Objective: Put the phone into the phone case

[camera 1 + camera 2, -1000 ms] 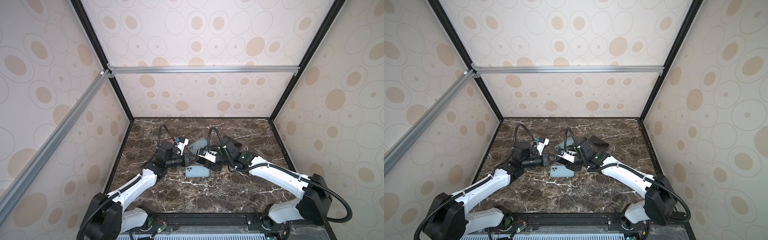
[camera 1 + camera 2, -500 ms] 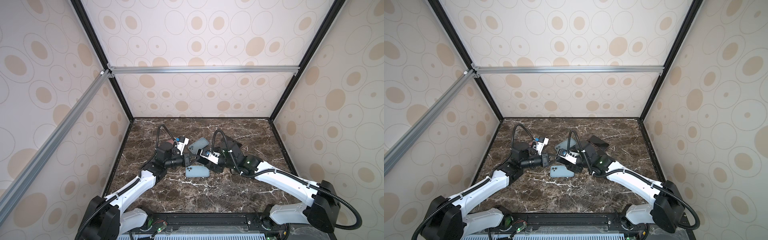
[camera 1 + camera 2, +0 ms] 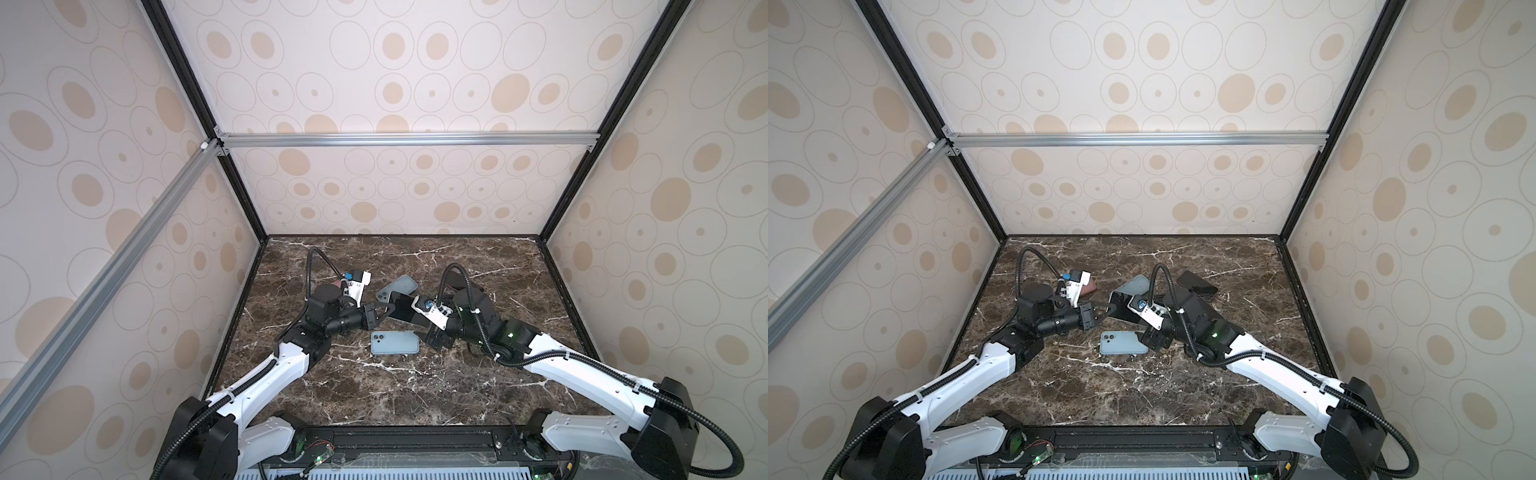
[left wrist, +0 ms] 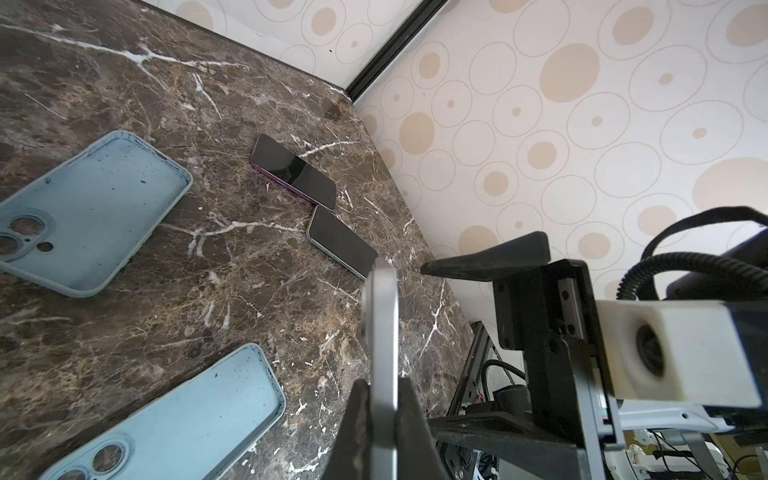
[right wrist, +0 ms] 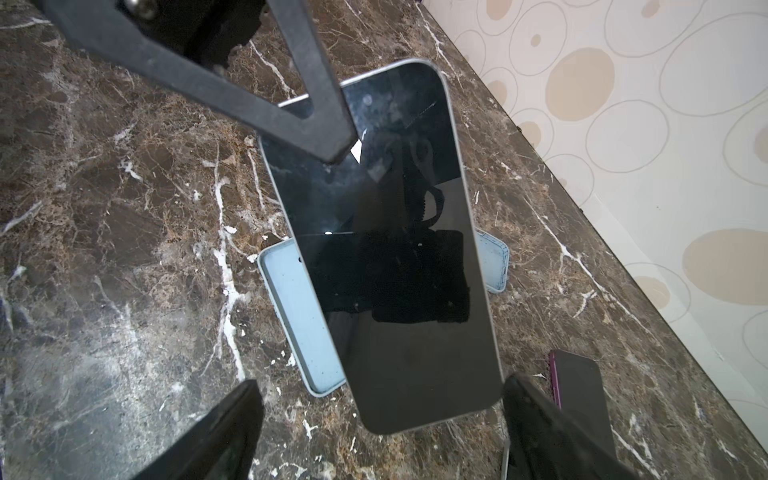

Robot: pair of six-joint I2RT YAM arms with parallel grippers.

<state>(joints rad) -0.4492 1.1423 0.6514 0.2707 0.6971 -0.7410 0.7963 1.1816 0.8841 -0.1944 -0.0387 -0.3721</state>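
Phone [image 5: 386, 249] clamped by its edge in my left gripper [image 4: 383, 386], lifted. Right gripper [image 5: 380, 382] fingers spread wide, flanking its end. Blue case [image 5: 286, 291] lying below.

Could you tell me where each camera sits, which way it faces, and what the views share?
Both top views: high behind the arms, looking down on the table; both arms show, left pincer shut on the phone, right pincer open.
Left wrist: on the left arm, looking along its pincer past the edge-on phone to two cases; the right pincer shows.
Right wrist: on the right arm, facing the phone's screen above a case; its own fingers show.
Shared: all show the phone.
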